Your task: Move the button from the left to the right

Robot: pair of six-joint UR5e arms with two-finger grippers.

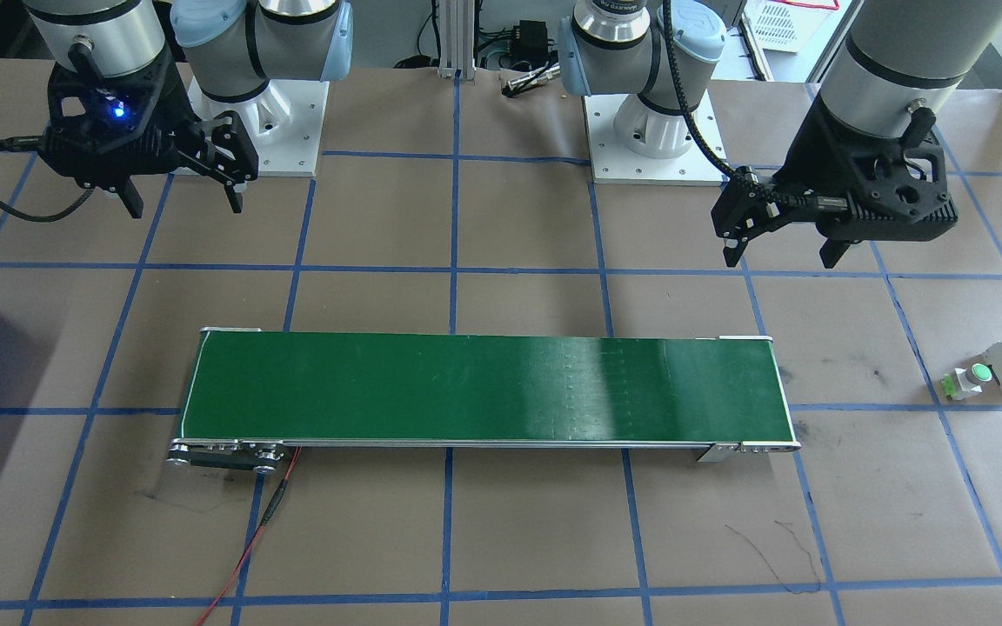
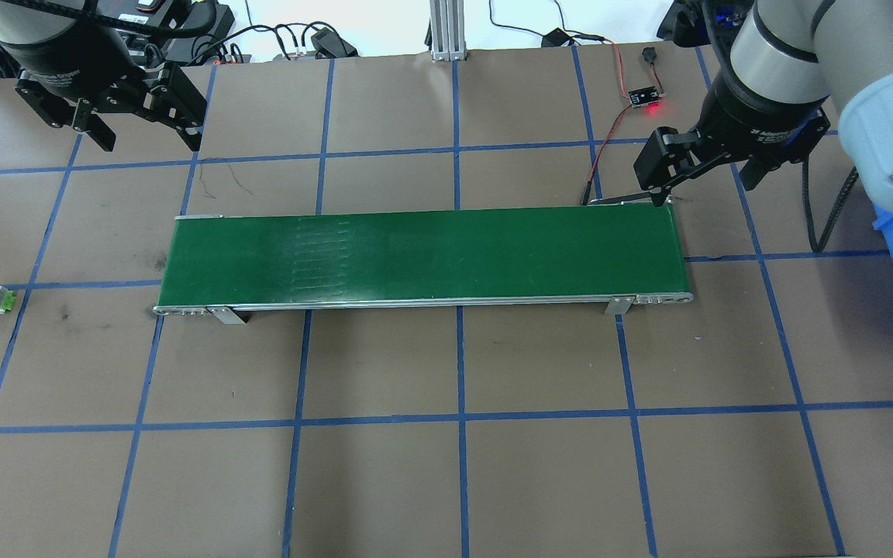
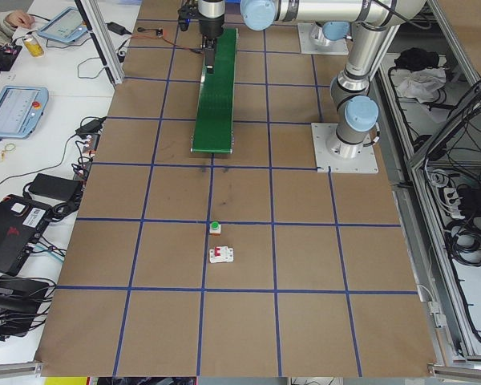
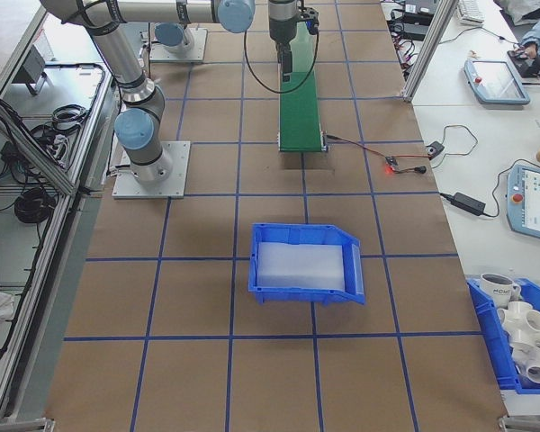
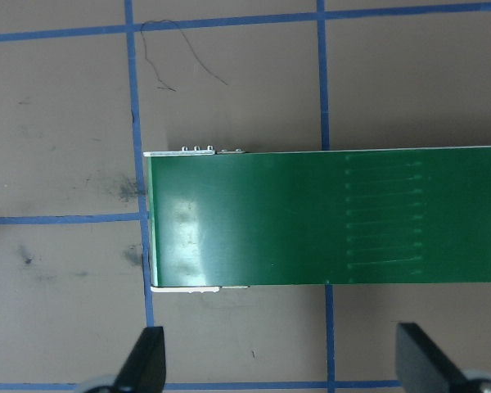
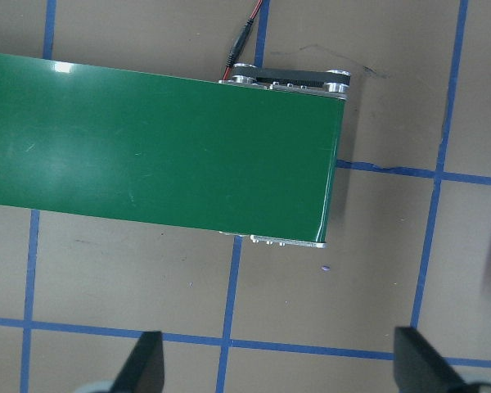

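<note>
Green-capped button (image 1: 971, 379) sits on the table well outboard of the left gripper (image 1: 786, 249), whose jaws hang wide apart and empty; likely light, rigid plastic, best pinched across its white body below the cap.

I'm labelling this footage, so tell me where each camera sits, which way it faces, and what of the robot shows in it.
Front-facing: across the table, facing the robot; both bases, left gripper, right gripper.
Overhead: behind the robot, looking down on the long green conveyor belt; both grippers.
Exterior left: table end, beyond the small green-capped push-button and white boxy circuit breaker with red lever; both arms.
Exterior right: opposite end, beyond the blue plastic bin.
Wrist views: straight down on the belt ends; fingertips only.
Front-facing and overhead share belt and button.
</note>
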